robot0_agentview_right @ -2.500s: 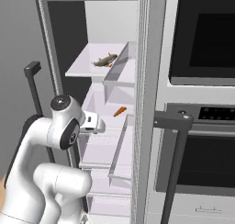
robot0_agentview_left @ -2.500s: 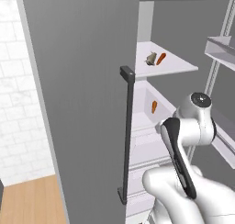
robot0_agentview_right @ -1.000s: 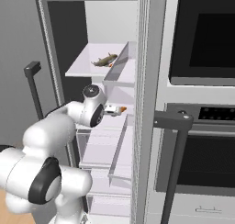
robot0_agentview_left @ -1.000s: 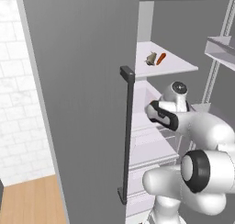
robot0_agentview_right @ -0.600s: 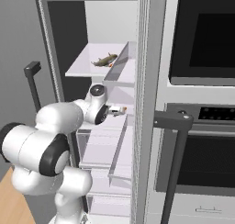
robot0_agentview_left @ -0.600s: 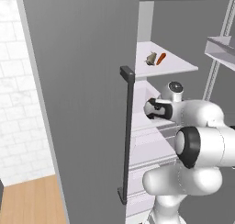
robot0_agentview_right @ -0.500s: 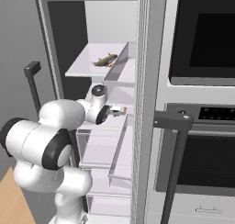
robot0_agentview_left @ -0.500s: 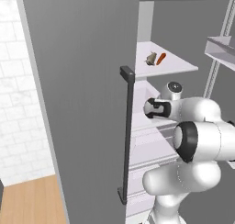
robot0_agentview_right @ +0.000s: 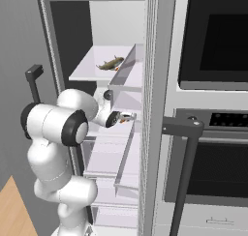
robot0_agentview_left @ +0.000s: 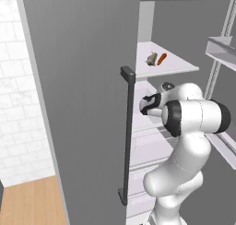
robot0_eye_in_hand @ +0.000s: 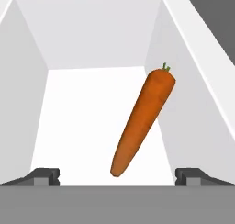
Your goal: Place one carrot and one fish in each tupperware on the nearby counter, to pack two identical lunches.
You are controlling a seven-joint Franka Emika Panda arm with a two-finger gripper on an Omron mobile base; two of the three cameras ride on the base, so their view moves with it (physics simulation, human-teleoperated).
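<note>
I count two carrots, one (robot0_eye_in_hand: pixel 143 121) in the white bin (robot0_eye_in_hand: pixel 82 126) between my wide-open, empty end effector (robot0_eye_in_hand: pixel 117 176) fingertips, one (robot0_agentview_left: pixel 161 59) beside the single fish (robot0_agentview_left: pixel 151 59) on the shelf (robot0_agentview_left: pixel 177 67)

Orange carrot (robot0_eye_in_hand: pixel 143 122) with a small green stem, lying in a plain white fridge drawer (robot0_eye_in_hand: pixel 92 58). Grey fridge door (robot0_agentview_left: pixel 83 95) with a dark handle (robot0_agentview_left: pixel 126 136). Olive-grey fish (robot0_agentview_right: pixel 110 63) on a pale shelf (robot0_agentview_right: pixel 87 70). White-tiled wall (robot0_agentview_left: pixel 18 118); orange-brown plank floor (robot0_agentview_left: pixel 32 203).
</note>
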